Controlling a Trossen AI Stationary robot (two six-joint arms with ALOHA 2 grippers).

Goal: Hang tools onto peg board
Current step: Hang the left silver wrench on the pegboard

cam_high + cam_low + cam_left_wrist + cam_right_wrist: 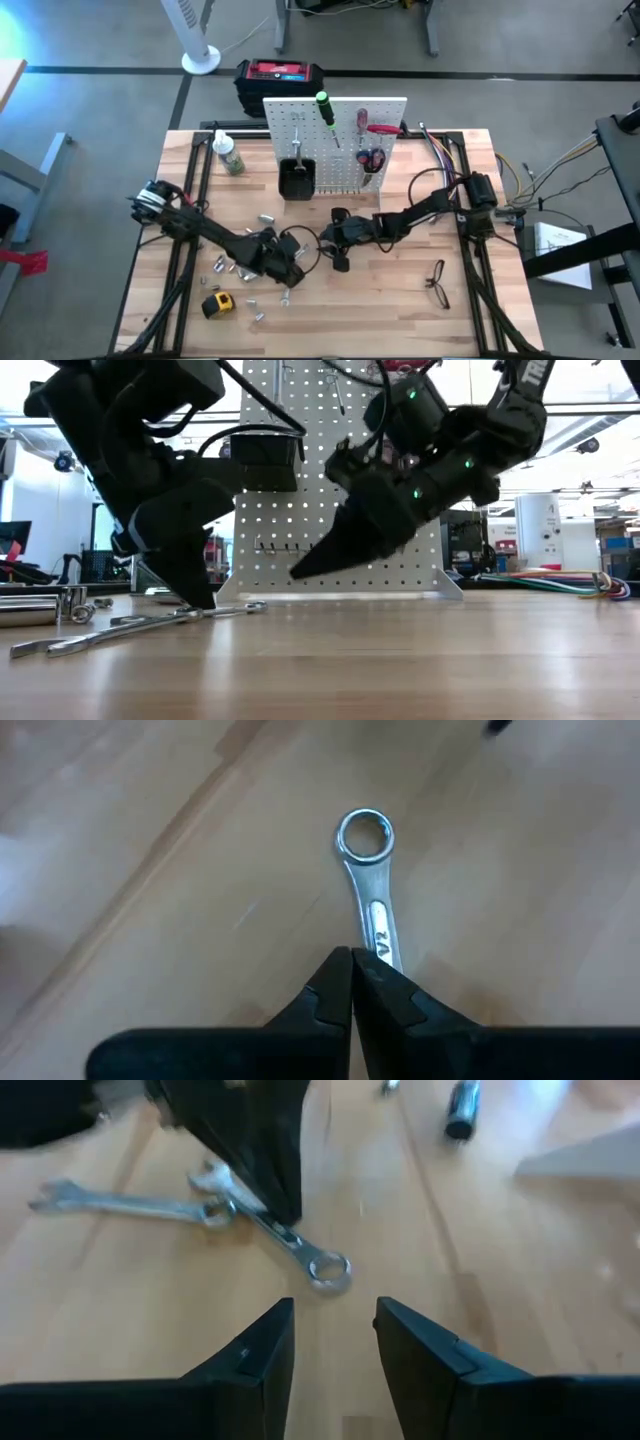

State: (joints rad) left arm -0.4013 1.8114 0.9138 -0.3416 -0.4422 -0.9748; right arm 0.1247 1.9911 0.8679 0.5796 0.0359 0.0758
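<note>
A silver wrench (372, 895) lies flat on the wooden table, its ring end (365, 832) free; it also shows in the right wrist view (305, 1252). My left gripper (352, 962) is shut, pointing down onto its shaft. A second wrench (120, 1203) lies beside it. My right gripper (335, 1325) is open and empty, hovering slanted a little above the table (320, 560), facing the ring end. The white peg board (335, 140) stands at the far edge with a green screwdriver (326, 108), a red screwdriver (362, 124), pliers (371, 160) and a black bin (297, 178). My left gripper's shut fingertips (375, 970) rest on the wrench's shaft (380, 935), about midway along it, coming from above and pointing down. The wrench lies flat on the table (150, 622). The fingers hide whether any part of it is between them.
Small sockets (245, 270) lie scattered near the left gripper. A yellow tape measure (217, 303) is near the front left, black glasses (437, 280) at the front right, a green-labelled bottle (228, 155) left of the board. A red-and-black box (280, 75) stands behind the table.
</note>
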